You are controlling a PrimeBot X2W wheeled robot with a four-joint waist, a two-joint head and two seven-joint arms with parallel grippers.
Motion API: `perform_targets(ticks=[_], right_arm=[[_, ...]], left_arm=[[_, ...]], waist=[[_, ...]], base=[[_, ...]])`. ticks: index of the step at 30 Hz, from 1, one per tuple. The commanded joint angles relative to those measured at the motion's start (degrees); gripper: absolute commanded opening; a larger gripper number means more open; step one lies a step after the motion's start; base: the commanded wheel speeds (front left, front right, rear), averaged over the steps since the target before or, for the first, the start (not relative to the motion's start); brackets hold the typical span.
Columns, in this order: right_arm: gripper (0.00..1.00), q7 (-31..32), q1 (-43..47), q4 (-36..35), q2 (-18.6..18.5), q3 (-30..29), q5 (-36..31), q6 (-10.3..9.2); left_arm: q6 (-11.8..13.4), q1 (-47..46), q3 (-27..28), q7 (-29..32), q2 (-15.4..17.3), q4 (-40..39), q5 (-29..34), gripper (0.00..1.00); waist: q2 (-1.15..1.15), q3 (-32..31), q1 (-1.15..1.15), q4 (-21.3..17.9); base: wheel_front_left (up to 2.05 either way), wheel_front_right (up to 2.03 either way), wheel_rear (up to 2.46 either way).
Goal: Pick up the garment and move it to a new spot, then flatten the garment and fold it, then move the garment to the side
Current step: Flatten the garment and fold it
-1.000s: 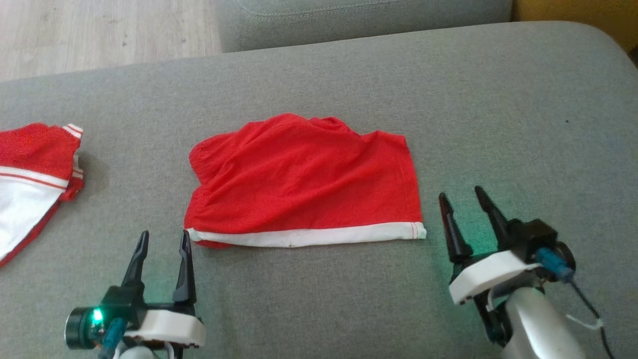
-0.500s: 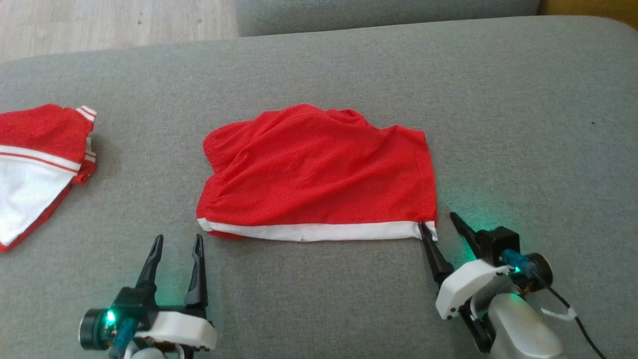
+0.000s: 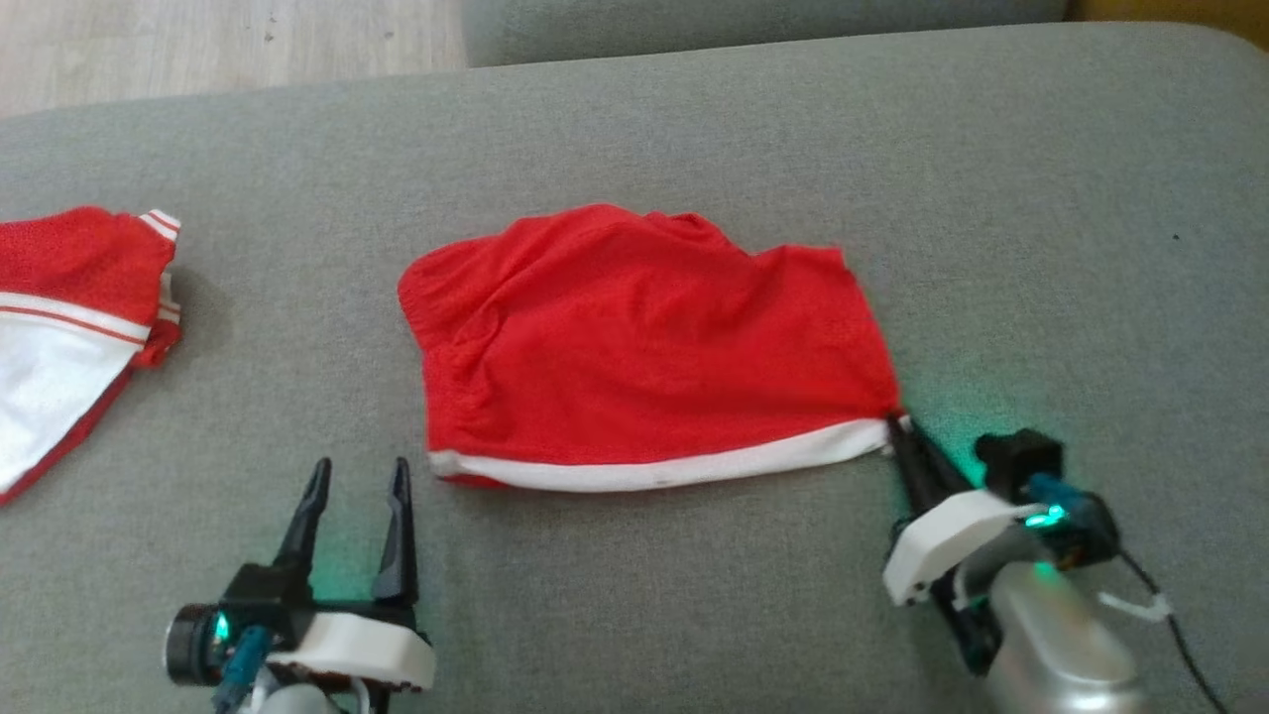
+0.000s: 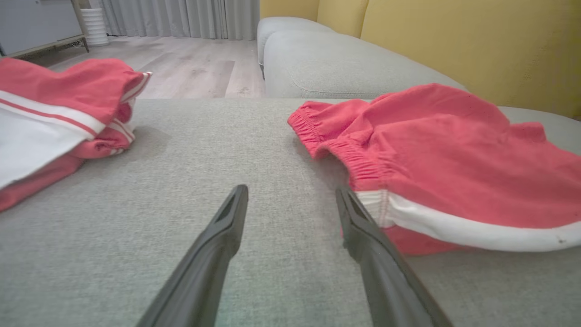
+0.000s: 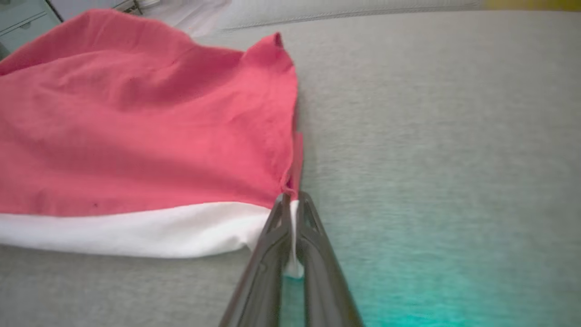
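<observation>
A grey sofa cushion [image 3: 991,198] takes up most of the head view, w/ pale wood floor [image 3: 198,40] cut off at the top left. The red shorts [image 3: 644,337] lie near the centre, rumpled, w/ a white hem along the near edge and an elastic waistband at the robot's left (clearest in the left wrist view). The garment [image 3: 69,288], red mesh w/ a white sleeve and striped trim, sits well apart at the far left, more than half cut off by the frame edge, so its number print and label can't be made out. The left gripper [image 3: 361,462] hovers low over the cushion just beside the shorts' waistband end, fingers spread wide and nothing between them; the right-hand finger looks close to the hem, though contact is hard to judge. The right gripper [image 3: 900,424] is at the shorts' near right corner, blurred in the head view, but in the right wrist view its fingers are pinched together on the white hem corner [image 5: 292,236], a sliver of cloth showing between them. Green light from the wrist tints the cushion nearby.
</observation>
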Motion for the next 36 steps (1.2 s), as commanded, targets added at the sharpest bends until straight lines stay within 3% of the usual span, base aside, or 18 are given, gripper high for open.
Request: perform_targets(ticks=[1, 6, 9, 13, 23, 24, 25, 26, 27, 32, 36], right_arm=[[0.00, 0.16, -0.65, -1.03, -1.27, -0.51, -0.56, -0.06], [0.00, 0.13, -0.41, -4.79, -1.63, -3.80, -2.15, -0.06], [0.00, 0.13, -0.49, -5.73, -1.47, -4.54, -2.78, -0.06], [0.00, 0.12, -0.58, -6.32, -1.23, -5.14, -3.16, -0.06], [0.00, 0.12, -0.62, -7.42, -0.77, -4.97, -3.04, -0.06], [0.00, 0.12, -0.62, -7.55, -0.76, -4.77, -2.98, -0.06], [0.00, 0.12, -0.62, -7.63, -0.74, -4.53, -2.92, -0.06], [0.00, 0.12, -0.63, -7.69, -0.74, -4.31, -2.83, -0.06], [0.00, 0.12, -0.65, -7.79, -0.79, -4.14, -2.71, -0.06], [0.00, 0.12, -0.83, -11.13, -0.90, -2.97, -0.15, -0.06], [0.00, 0.12, -1.67, -16.95, -1.85, -0.14, 4.58, -0.06]], left_arm=[[-0.40, -1.94, 0.88, -0.29, 0.04, -1.69, -0.47, 1.00], [-1.28, -2.49, -4.24, -0.29, 0.01, -0.68, -4.01, 1.00], [-1.34, -3.03, -10.69, -0.29, 0.14, -0.48, -8.70, 1.00], [-1.35, -3.99, -17.52, -0.29, 2.86, -1.11, -13.73, 1.00], [-1.37, -6.57, -21.19, -0.29, 5.91, 0.99, -16.79, 1.00], [-1.37, -6.94, -21.38, -0.29, 6.03, 1.32, -16.90, 0.95], [-1.37, -7.31, -21.65, -0.29, 6.21, 1.59, -16.98, 0.72], [-1.37, -7.68, -22.08, -0.29, 6.40, 1.78, -17.12, 0.43], [-1.37, -8.01, -22.48, -0.29, 6.61, 1.91, -17.32, 0.00], [-1.37, -9.31, -24.52, -0.29, 8.21, 0.24, -18.23, 0.00], [-1.37, -11.10, -19.36, -0.29, 10.76, -7.49, -13.92, 0.00]], waist=[[0.00, 0.11, 0.00, -0.22], [0.00, 0.57, 0.00, -0.82], [0.00, 0.96, 0.00, -1.11], [0.00, 1.50, 0.00, -1.22], [0.00, 2.59, 0.00, -1.65], [0.00, 2.65, 0.00, -1.73], [0.00, 2.68, 0.00, -1.81], [0.00, 2.66, 0.00, -1.87], [0.00, 2.59, 0.00, -1.91], [0.00, 1.55, 0.00, -2.03], [0.00, -0.01, 0.00, -1.97]], base=[[0.00, 0.00, 0.00], [0.00, 0.00, 0.00], [0.00, 0.00, 0.00], [0.00, 0.00, 0.00], [0.00, 0.00, 0.00], [0.00, 0.00, 0.00], [0.00, 0.00, 0.00], [0.00, 0.00, 0.00], [0.00, 0.00, 0.00], [0.00, 0.00, 0.00], [0.00, 0.00, 0.00]])
